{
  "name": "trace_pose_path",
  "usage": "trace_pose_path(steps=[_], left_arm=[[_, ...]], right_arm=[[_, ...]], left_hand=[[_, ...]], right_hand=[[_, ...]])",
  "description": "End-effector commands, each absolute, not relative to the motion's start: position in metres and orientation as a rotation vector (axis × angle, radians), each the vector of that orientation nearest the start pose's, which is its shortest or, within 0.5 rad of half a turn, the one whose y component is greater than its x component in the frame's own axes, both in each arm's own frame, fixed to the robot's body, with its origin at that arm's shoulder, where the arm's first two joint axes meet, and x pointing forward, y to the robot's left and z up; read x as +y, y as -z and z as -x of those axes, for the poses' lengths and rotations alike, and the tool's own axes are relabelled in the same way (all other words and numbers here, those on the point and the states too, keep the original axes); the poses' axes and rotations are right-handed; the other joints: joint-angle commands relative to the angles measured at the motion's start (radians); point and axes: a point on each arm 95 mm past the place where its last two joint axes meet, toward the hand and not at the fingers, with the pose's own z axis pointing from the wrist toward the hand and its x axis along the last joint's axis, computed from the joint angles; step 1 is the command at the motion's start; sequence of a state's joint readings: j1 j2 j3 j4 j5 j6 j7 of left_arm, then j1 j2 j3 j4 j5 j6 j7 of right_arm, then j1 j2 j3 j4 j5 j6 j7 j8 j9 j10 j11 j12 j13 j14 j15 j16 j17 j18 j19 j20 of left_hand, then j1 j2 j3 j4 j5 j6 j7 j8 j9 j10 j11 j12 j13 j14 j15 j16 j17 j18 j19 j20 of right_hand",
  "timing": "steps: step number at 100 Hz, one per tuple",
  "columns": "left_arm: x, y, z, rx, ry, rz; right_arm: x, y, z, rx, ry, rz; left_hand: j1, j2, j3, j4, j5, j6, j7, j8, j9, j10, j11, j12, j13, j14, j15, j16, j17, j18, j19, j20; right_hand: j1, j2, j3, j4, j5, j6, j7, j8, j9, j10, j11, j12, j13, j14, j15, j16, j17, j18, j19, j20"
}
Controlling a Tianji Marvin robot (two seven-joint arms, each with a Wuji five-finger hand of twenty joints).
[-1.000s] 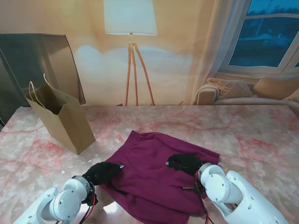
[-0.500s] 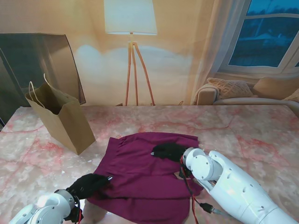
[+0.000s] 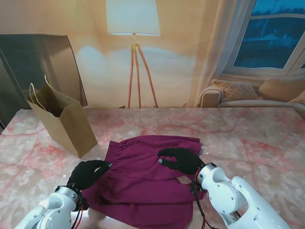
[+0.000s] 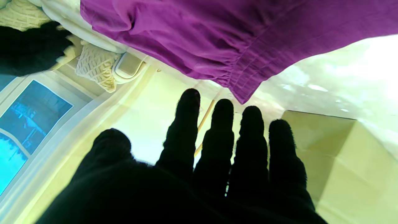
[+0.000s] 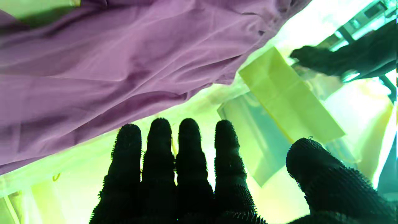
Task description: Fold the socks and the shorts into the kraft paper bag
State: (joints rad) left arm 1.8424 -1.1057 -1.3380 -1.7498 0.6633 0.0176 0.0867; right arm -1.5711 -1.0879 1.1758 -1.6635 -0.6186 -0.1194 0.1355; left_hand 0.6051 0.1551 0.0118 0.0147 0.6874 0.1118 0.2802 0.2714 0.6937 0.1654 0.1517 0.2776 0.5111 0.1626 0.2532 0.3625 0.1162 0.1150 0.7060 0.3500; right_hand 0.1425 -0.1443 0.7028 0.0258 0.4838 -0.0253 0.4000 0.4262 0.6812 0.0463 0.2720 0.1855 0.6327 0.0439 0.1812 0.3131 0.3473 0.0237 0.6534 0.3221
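The magenta shorts (image 3: 145, 179) lie spread and partly folded on the pink marble worktop (image 3: 257, 138), towards its near edge and about midway between its left and right sides, with a gathered waistband running along the cloth's left border and a doubled layer showing along the edge nearest to me. The right hand (image 3: 180, 160), in a black glove, is over the middle of the cloth with its palm down; in the right wrist view its four fingers (image 5: 160, 146) are straight and side by side with the thumb held apart, and nothing is gripped between them, though I cannot tell whether the fingertips touch the fabric. The left hand (image 3: 88, 174), also gloved in black, is at the shorts' left border, just over the waistband; the left wrist view shows its fingers (image 4: 222, 130) extended and slightly spread, thumb out to the side, clasping nothing, with the elastic corner of the shorts just beyond the fingertips. The kraft paper bag (image 3: 64, 121) stands upright and open-mouthed near the worktop's far left corner, a small gap from the shorts' far left corner, its cord handles raised. No socks can be made out in any view.
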Motion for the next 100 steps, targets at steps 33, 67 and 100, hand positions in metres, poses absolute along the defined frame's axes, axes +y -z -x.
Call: trace_pose_path(steps=[33, 67, 100], left_arm=[[0.008, 0.364, -0.397, 1.195, 1.648, 1.814], [-0.006, 0.376, -0.421, 1.260, 1.583, 1.877], [-0.006, 0.377, -0.427, 1.273, 1.528, 1.898]], right_arm=[[0.023, 0.331, -0.299, 1.726, -1.835, -1.537], [0.027, 0.341, -0.280, 1.821, -1.815, -1.576], [0.025, 0.366, -0.283, 1.934, -1.704, -1.688]], left_hand=[[0.029, -0.013, 0.040, -0.028, -0.040, -0.031, 0.006, -0.002, -0.064, -0.078, -0.003, -0.011, -0.080, -0.087, -0.036, -0.030, -0.046, -0.094, -0.105, -0.038], [0.021, -0.003, 0.044, -0.033, -0.074, -0.039, -0.001, -0.013, -0.110, -0.090, 0.000, -0.025, -0.139, -0.120, -0.051, -0.048, -0.099, -0.113, -0.152, -0.059], [0.020, 0.003, 0.042, -0.034, -0.084, -0.036, -0.004, -0.018, -0.124, -0.091, 0.004, -0.031, -0.159, -0.125, -0.054, -0.053, -0.111, -0.108, -0.170, -0.067]], right_hand=[[0.061, 0.014, 0.118, -0.043, 0.221, -0.031, 0.086, 0.027, 0.250, 0.017, 0.079, 0.034, 0.257, 0.059, 0.107, 0.096, 0.172, 0.053, 0.230, 0.023], [0.058, 0.006, 0.134, -0.048, 0.459, -0.062, 0.208, 0.051, 0.515, 0.035, 0.155, 0.041, 0.487, 0.108, 0.239, 0.152, 0.335, 0.147, 0.479, 0.014], [0.043, 0.026, 0.111, -0.046, 0.506, -0.065, 0.243, 0.037, 0.589, 0.034, 0.127, 0.014, 0.532, 0.110, 0.258, 0.101, 0.378, 0.177, 0.566, -0.083]])
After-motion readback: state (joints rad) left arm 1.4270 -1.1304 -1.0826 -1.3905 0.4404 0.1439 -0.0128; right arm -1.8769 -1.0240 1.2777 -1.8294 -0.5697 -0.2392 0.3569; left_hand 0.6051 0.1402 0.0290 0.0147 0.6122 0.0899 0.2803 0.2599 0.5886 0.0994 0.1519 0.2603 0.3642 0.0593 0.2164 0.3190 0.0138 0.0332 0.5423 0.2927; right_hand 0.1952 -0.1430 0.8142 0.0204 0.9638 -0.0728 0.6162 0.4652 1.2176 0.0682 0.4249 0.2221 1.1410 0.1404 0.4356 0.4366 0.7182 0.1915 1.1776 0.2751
